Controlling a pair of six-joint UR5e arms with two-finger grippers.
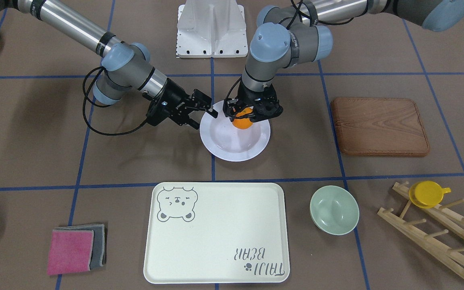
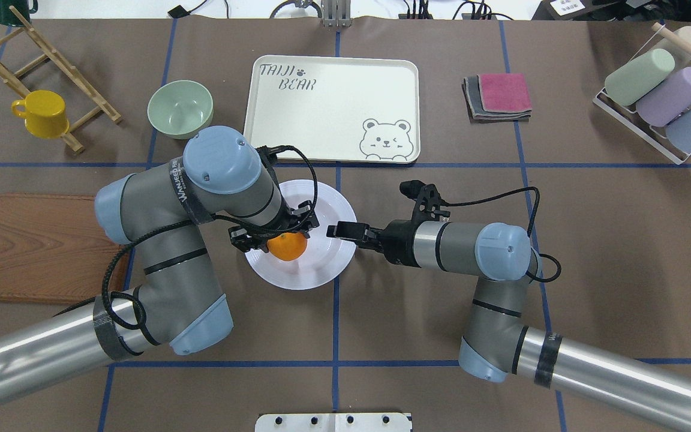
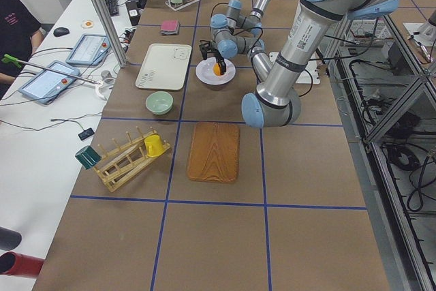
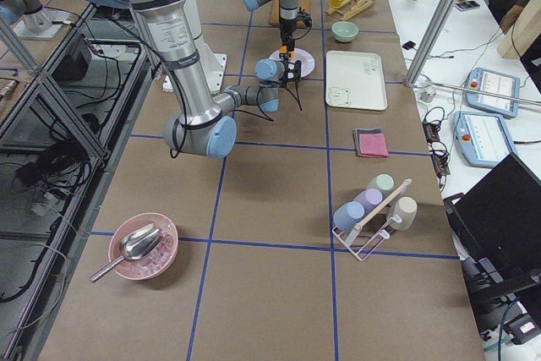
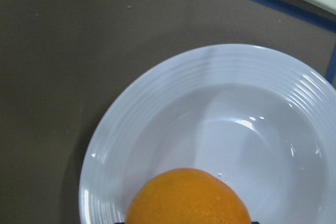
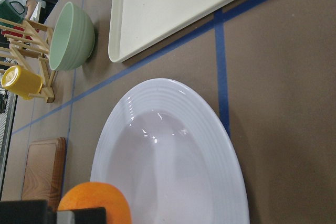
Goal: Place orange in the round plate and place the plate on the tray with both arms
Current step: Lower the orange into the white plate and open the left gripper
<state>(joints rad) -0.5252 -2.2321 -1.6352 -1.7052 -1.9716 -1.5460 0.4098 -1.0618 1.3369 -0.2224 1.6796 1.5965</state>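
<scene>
The orange (image 1: 243, 123) (image 2: 288, 248) sits low over the far side of the white round plate (image 1: 232, 145) (image 2: 297, 273), between the fingers of my left gripper (image 1: 252, 114) (image 2: 276, 234), which is opening to release it. In the left wrist view the orange (image 5: 189, 198) fills the bottom edge above the plate (image 5: 157, 108). My right gripper (image 1: 204, 119) (image 2: 336, 230) is open, level with the plate's rim on its other side; whether it touches the rim I cannot tell. The cream tray (image 1: 216, 233) (image 2: 333, 114) lies bare just beyond the plate.
A wooden board (image 1: 379, 125) and a pale green bowl (image 1: 334, 209) lie on my left side. A wooden rack holds a yellow cup (image 1: 429, 193). Folded pink and grey cloths (image 1: 75, 249) lie right of the tray. A rack of cups (image 2: 657, 90) stands far right.
</scene>
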